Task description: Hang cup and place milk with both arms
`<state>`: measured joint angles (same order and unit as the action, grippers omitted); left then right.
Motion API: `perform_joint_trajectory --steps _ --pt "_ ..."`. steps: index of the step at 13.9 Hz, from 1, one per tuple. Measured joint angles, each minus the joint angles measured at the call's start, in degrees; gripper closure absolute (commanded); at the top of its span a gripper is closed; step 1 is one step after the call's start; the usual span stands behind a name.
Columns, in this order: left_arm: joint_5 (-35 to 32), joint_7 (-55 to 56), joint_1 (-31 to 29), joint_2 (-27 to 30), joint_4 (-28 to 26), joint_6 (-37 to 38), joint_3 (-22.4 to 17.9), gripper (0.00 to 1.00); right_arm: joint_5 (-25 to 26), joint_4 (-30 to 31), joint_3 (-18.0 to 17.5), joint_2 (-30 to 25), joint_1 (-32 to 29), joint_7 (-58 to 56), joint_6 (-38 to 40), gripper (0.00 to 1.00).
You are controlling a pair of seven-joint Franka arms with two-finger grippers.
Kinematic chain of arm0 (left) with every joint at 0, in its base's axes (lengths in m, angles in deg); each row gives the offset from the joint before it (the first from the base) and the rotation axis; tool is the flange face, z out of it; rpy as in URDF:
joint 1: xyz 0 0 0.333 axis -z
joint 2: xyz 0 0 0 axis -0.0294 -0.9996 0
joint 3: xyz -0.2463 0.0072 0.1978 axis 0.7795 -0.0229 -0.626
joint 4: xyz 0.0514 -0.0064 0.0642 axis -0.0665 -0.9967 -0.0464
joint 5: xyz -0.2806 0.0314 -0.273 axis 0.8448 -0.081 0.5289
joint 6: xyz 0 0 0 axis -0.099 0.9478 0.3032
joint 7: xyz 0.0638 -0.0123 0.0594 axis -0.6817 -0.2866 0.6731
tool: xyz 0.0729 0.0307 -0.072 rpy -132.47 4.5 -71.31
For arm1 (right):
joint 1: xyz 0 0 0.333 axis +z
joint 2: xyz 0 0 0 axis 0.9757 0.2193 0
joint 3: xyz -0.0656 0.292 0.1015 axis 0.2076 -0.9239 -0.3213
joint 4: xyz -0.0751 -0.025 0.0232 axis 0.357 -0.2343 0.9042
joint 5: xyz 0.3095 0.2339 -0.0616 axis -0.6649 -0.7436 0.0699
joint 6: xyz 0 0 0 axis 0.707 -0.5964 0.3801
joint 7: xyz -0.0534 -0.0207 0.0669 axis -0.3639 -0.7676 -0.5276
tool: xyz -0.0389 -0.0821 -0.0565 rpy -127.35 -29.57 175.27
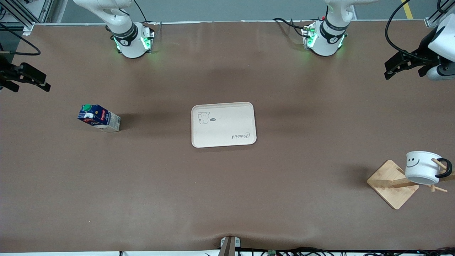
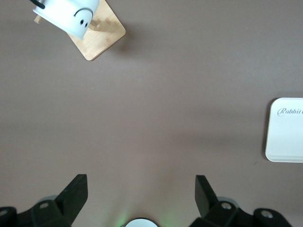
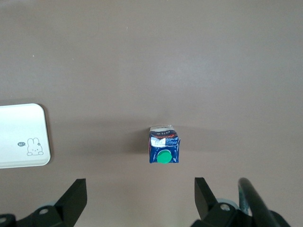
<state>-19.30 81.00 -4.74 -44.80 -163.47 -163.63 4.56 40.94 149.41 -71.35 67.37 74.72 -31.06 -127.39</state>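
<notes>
We are seeing the cup [image 1: 422, 168] hanging on the wooden rack [image 1: 393, 184] at lower right, the milk [image 1: 99, 118] standing mid-left, and both the left pincer [image 1: 397, 67] and right pincer [image 1: 31, 80] gaping empty at the upper edges.

Brown matte table covering [image 1: 227, 199] spans the whole work surface, lit evenly from above, with soft shadows. Grey floor [image 1: 231, 10] shows past the table's base-side edge, bearing a yellow line [image 1: 407, 9]. Black cables [image 1: 320, 251] run along the camera-side edge.
</notes>
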Motion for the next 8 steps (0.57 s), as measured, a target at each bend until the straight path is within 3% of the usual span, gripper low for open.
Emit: perform_joint_trajectory --steps 8 --pt "0.0 1.0 0.0 0.0 0.0 0.0 0.0 0.0 0.2 -0.6 0.3 0.2 -0.2 0.0 0.5 0.0"
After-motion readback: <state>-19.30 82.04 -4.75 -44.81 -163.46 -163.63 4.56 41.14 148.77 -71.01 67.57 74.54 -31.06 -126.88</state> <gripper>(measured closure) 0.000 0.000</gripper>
